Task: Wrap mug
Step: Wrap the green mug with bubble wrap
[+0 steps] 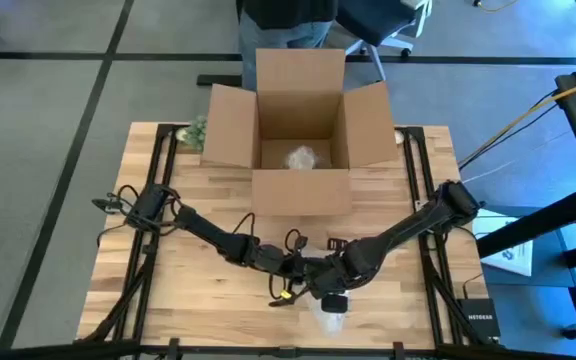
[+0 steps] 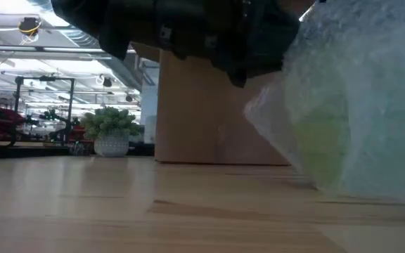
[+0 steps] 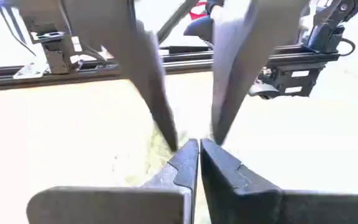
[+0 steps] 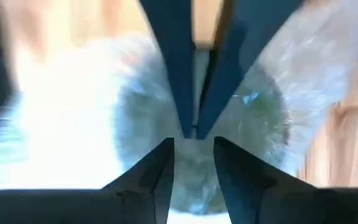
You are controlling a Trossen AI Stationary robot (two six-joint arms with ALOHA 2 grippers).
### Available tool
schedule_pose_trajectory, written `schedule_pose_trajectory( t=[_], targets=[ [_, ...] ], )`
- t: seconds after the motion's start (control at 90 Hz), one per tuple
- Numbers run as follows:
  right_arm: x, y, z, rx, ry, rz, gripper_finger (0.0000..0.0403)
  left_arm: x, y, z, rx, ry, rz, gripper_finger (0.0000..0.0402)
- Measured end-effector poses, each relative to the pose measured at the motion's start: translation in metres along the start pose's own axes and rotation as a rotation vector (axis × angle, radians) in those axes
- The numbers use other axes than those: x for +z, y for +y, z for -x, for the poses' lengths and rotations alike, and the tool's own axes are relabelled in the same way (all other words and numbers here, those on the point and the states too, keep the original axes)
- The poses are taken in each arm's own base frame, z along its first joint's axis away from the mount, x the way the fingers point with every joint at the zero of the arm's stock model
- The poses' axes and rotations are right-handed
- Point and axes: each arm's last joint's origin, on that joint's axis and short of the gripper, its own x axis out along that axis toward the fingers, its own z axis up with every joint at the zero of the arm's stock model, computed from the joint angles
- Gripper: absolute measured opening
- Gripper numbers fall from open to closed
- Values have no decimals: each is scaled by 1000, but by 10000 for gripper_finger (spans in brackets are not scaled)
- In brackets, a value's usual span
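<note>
Just beneath the right claw (image 1: pixel 334 297), at the near edge of the counter (image 1: pixel 198 230), sits the mug (image 4: pixel 253 118), a greenish shape swathed in bubble wrap (image 2: pixel 371 91). The right claw's fingers are pinched nearly together on the wrap over the mug, with only a thin slit between the tips. The left claw (image 1: pixel 290 268) is just beside it, on its left, fingers also drawn almost shut; whether they grip a fold of wrap cannot be told.

Beyond both claws, at the far side of the counter, stands an open cardboard box (image 1: pixel 298 140) with a pale bundle (image 1: pixel 302 157) inside.

The likely trouble: the wrap is slick and springy, so a fold held only by its edge may slip out and unroll, and the bundle sits close enough to the counter's near edge that a tug could drag it off.

A label shows on a black device (image 1: pixel 479 318) off to the right claw's side, but it is too small to read for certain.
</note>
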Motion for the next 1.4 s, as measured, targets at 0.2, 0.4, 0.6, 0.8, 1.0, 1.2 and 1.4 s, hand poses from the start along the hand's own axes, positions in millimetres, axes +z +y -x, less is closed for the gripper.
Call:
schedule_pose_trajectory(
  t=[0.2,0.4,0.6,0.8,1.0,1.2,1.4],
  targets=[
    [-11,25,36,6,5,13,101,3,-1,1,-4,-13,3,0],
    [-60,69,28,-28,-10,-78,101,5,-4,1,-10,-51,7,0],
    [-102,100,-29,-3,-167,-144,101,5,-4,1,-12,-58,6,0],
    [-90,103,-59,110,-445,-172,101,6,-4,1,-10,-59,4,0],
    [-75,90,-46,-51,-654,-199,101,6,-4,1,-7,-60,6,0],
    [-77,69,-21,-167,-653,-296,101,5,-6,2,-10,-54,-4,0],
    [-64,43,-22,-176,-451,-373,101,5,-7,2,-11,-54,-18,0]
  ],
)
